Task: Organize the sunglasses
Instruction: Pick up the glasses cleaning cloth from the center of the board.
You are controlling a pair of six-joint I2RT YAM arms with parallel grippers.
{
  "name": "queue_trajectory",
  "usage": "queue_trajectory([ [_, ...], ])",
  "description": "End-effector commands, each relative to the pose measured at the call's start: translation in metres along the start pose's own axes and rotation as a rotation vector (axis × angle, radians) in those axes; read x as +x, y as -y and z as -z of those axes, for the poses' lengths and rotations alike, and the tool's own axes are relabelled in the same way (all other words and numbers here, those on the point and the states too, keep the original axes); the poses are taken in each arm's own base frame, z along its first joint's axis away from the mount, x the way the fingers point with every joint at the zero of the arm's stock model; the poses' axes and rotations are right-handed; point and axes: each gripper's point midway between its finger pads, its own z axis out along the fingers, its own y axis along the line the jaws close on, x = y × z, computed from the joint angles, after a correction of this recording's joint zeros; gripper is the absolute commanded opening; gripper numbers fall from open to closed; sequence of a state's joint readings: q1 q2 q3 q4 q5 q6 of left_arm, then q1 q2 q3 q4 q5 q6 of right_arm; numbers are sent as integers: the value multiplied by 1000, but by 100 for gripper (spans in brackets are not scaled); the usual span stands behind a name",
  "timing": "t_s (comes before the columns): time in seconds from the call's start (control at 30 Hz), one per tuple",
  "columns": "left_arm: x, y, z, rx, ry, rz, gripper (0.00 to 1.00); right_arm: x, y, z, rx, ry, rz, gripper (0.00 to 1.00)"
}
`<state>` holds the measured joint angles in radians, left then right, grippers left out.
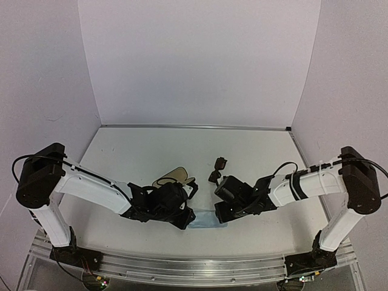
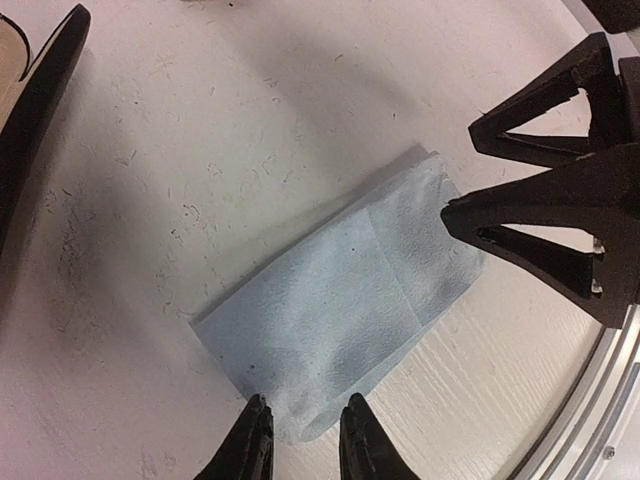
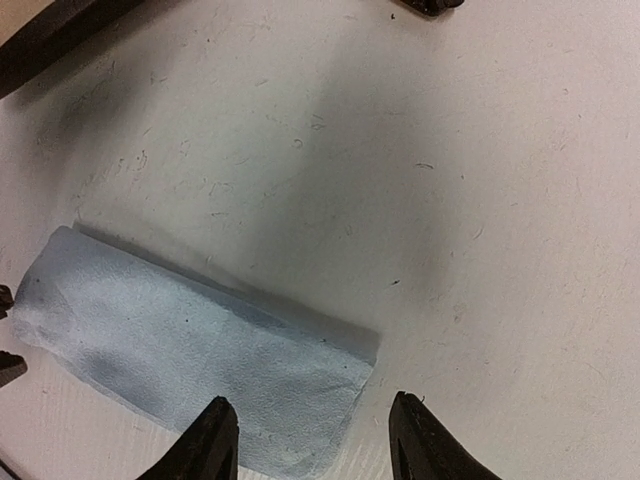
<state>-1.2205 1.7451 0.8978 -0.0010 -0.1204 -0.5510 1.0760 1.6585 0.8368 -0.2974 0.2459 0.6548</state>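
Observation:
The sunglasses (image 1: 214,176), small, dark and folded, lie on the table just beyond my right gripper (image 1: 222,212). Only an edge of the sunglasses (image 3: 430,5) shows at the top of the right wrist view. A folded light blue cloth (image 1: 206,219) lies flat between both grippers. My left gripper (image 2: 305,430) stands slightly open, with the corner of the cloth (image 2: 340,300) loose between its tips. My right gripper (image 3: 315,435) is open over the other end of the cloth (image 3: 190,340), holding nothing.
The black oval case (image 1: 173,177) with tan lining lies open behind the left gripper, and its rim (image 2: 40,90) shows at the left wrist view's left edge. The table's metal front rail (image 2: 600,400) runs close to the cloth. Walls enclose the table.

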Motion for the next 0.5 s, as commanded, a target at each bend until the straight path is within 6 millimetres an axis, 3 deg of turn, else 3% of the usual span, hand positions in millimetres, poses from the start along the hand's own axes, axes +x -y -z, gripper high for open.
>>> queue_trajectory([
  [0.0,-7,11,9,30,12,9,24,-8,-7,-2,-23,20,4,53],
  [0.27,3,5,9,15,-16,10,33,-6,-6,-6,-22,11,7,53],
  [0.47,-10,-9,18,-72,43,16,42,-4,-5,-10,-20,2,6,53],
])
